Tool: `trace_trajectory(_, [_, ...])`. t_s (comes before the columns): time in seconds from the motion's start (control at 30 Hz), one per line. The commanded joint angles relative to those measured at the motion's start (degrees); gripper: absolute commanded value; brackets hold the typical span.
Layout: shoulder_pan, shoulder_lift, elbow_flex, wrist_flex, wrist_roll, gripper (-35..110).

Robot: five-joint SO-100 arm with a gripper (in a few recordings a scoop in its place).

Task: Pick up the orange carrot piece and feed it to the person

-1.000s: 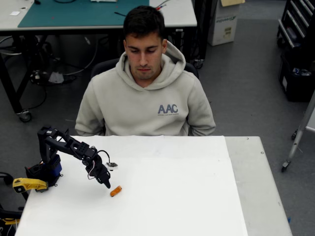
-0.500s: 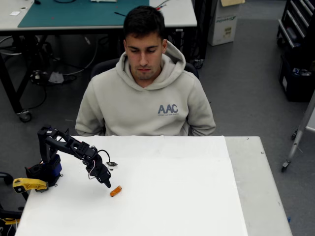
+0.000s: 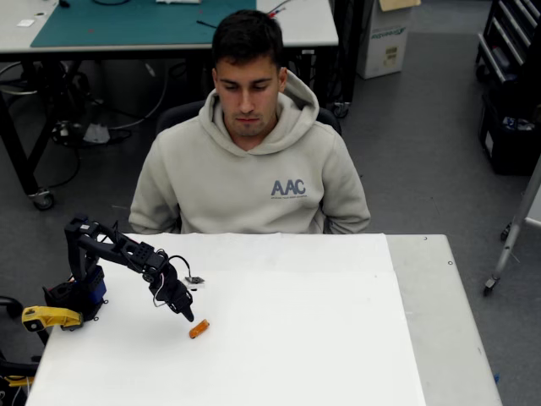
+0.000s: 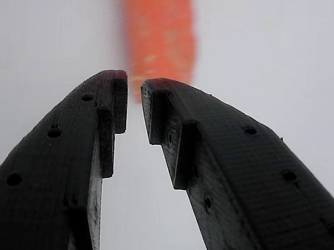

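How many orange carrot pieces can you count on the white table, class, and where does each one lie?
1. The orange carrot piece lies on the white table, just beyond the tips of the gripper; the wrist view shows it ahead of the nearly closed fingers.

"AAC" printed on chest of person's hoodie (image 3: 254, 182); box lettering unreadable.
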Motion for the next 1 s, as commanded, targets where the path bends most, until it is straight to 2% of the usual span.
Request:
trace_trajectory(0.0, [0.9, 2.3, -6.2, -0.1, -0.4, 0])
trace_trajectory(0.17, [1.8, 2.3, -8.0, -0.1, -0.4, 1])
trace_trajectory(0.47, [2.5, 2.3, -7.8, 0.7, -0.4, 20])
trace_trajectory(0.97, [1.7, 0.9, -7.6, 0.7, -0.4, 20])
